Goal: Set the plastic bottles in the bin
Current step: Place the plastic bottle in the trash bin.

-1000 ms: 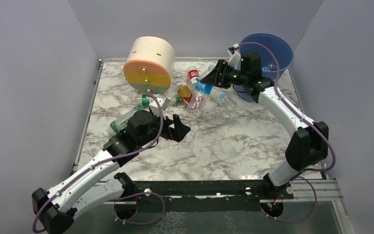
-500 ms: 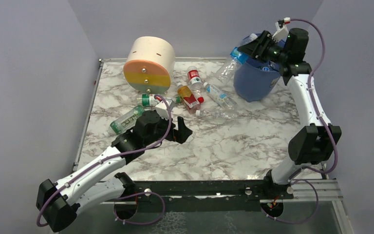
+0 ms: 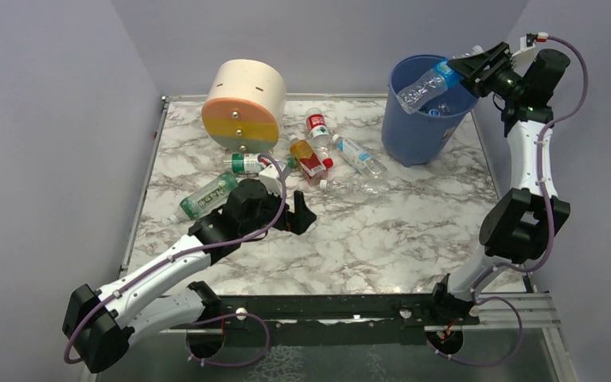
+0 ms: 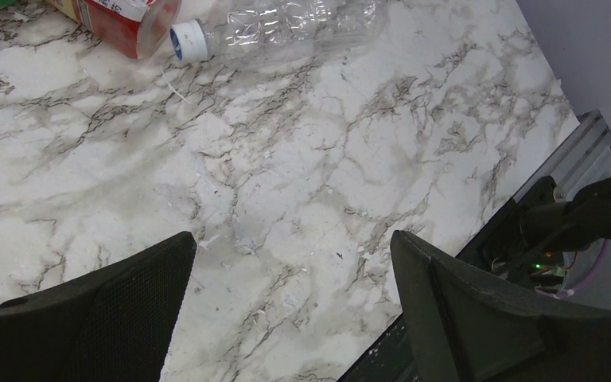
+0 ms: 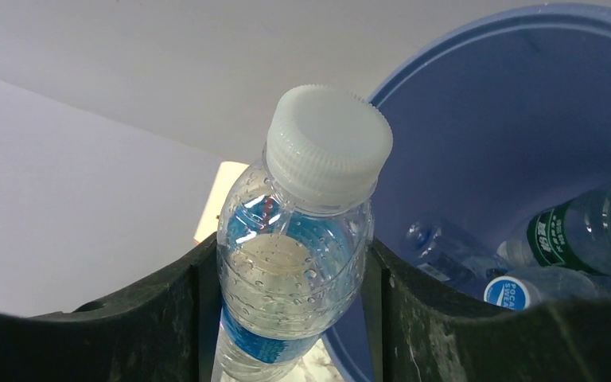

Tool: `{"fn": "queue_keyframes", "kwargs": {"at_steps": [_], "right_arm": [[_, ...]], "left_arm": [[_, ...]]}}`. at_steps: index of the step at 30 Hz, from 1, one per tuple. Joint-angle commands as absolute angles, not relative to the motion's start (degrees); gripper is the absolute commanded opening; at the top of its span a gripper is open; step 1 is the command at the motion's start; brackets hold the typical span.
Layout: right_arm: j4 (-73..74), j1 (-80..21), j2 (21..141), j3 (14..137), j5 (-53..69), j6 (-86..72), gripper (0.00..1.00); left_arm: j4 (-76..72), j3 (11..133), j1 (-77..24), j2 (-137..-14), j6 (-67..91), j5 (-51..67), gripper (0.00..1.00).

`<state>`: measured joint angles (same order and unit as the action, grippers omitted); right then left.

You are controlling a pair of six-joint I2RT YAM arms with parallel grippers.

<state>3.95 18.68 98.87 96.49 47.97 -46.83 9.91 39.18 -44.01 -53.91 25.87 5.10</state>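
Observation:
My right gripper is shut on a clear plastic bottle with a blue label and white cap, held tilted over the rim of the blue bin. Inside the bin lie a green-labelled bottle and a blue-labelled one. My left gripper hangs open low over bare marble, nothing between its fingers. Several bottles lie on the table: a green-labelled one, an orange-tinted one, a red-labelled one, a blue-labelled one and a clear one.
A cream, orange and yellow cylinder lies on its side at the back left. Grey walls close in the table on three sides. The black frame rail runs along the near edge.
The right arm has lifted the blue-labelled bottle from the table's middle up and right, to over the bin's rim. The left arm lowered slightly, still open.

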Motion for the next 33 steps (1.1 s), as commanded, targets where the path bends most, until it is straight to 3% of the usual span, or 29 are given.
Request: {"fn": "queue_keyframes", "kwargs": {"at_steps": [1, 19, 33], "right_arm": [[-3.46, 20.06, 100.57, 99.1, 49.81, -52.2, 0.6], [-4.16, 20.21, 102.67, 99.21, 34.01, -49.54, 0.6], [-2.34, 19.88, 102.12, 96.68, 33.69, -47.4, 0.74]], "left_arm": [[8.5, 40.74, -44.21, -54.64, 25.46, 6.34, 0.99], [9.43, 42.36, -44.21, -55.55, 25.03, 5.8, 0.99], [9.75, 42.66, -44.21, -56.39, 25.94, 5.0, 0.99]]}}
